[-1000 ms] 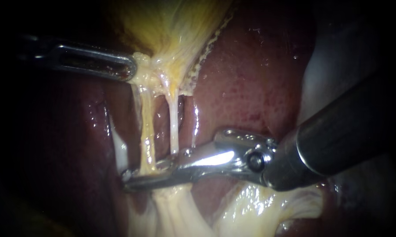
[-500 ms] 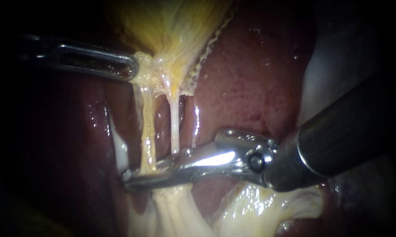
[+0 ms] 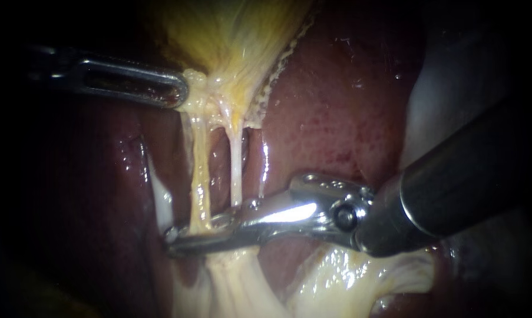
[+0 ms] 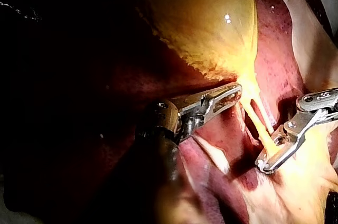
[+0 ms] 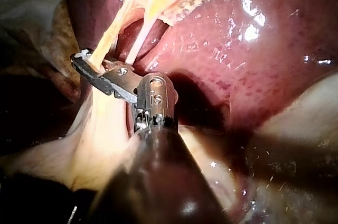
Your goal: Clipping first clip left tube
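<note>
- Pinching the gallbladder (image 3: 230, 35) at its narrow lower end with the left instrument (image 3: 176, 93), both jaws closed on that tissue.
- Clasping the left tube (image 3: 198, 171) near its lower end with the right instrument (image 3: 190, 238), jaws pressing on the tube from two sides (only a thin slit between them in the endoscope view).
- Stretching taut from the gallbladder's end down to the pale fatty tissue (image 3: 236, 282), left tube just beside a thinner, whiter second tube (image 3: 235, 168), the two apart along their length.
- Meeting the upper side of the right instrument further back from its tips: the second tube's lower end, outside the jaws.
- Lying behind both tubes: dark red liver (image 3: 330, 106), wet and glossy.
</note>
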{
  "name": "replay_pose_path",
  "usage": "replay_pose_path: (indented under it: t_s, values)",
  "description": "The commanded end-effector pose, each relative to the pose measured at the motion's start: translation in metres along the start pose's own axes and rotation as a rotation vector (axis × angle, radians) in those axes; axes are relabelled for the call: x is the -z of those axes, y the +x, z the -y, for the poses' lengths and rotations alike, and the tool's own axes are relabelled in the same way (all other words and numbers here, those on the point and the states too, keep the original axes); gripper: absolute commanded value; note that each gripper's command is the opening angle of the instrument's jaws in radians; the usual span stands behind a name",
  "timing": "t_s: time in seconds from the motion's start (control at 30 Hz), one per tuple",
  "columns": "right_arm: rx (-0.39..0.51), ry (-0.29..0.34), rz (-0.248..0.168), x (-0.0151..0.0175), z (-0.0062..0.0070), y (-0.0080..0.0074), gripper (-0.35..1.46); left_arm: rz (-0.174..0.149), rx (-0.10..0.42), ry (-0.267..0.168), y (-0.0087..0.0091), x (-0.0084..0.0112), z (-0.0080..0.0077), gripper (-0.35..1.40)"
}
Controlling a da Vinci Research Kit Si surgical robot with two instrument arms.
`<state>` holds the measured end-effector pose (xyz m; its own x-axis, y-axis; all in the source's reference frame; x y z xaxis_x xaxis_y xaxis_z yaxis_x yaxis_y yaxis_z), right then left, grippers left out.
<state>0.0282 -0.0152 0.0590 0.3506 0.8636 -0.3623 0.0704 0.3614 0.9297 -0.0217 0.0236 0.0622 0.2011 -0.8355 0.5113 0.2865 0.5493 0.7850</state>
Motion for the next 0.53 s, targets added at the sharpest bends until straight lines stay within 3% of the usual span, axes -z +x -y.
replay_pose_path:
  t_s: [0.03,0.53]
  values:
    - [0.000,0.000,-0.001,0.0000,-0.0001,0.0000,-0.35,0.000,0.000,0.002,-0.0001,0.0000,0.0000,-0.35]
    - [0.000,-0.001,-0.001,0.0001,-0.0004,-0.0001,-0.35,-0.003,0.000,0.008,0.0000,0.0000,0.0000,-0.35]
